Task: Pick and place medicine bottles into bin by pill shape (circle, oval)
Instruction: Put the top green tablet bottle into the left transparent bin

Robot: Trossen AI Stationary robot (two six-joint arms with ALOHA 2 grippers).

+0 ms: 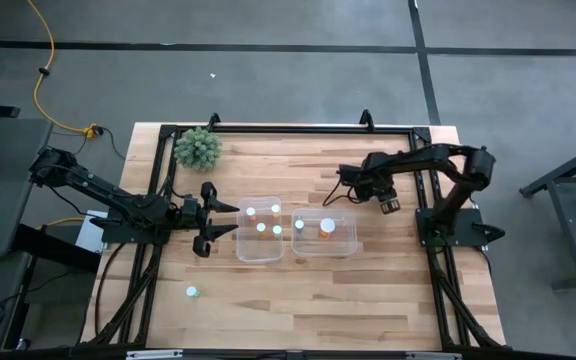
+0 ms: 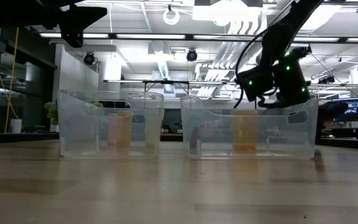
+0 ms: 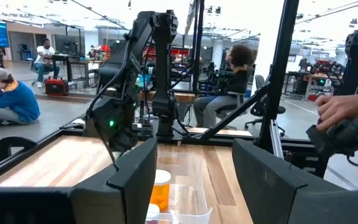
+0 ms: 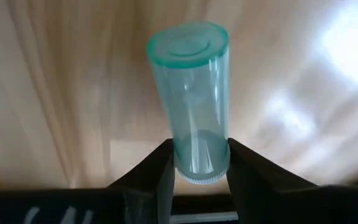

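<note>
Right tool [image 4: 197,163] pinches green-clear bottle [image 4: 191,99], seemingly above table.

Green spiky plant [image 1: 198,149] at table [image 1: 368,300] corner (far-left); 3 people in bkgd.

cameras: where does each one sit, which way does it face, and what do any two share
High view: overhead, straight down on table, both arms, two tubs.
Low view: tabletop height, level across; right gripper above right tub.
Left wrist view: behind open left gripper, toward the right arm.
Right wrist view: right gripper shut on greenish bottle.
Shared: orange bottle in right tub, also low view.
</note>
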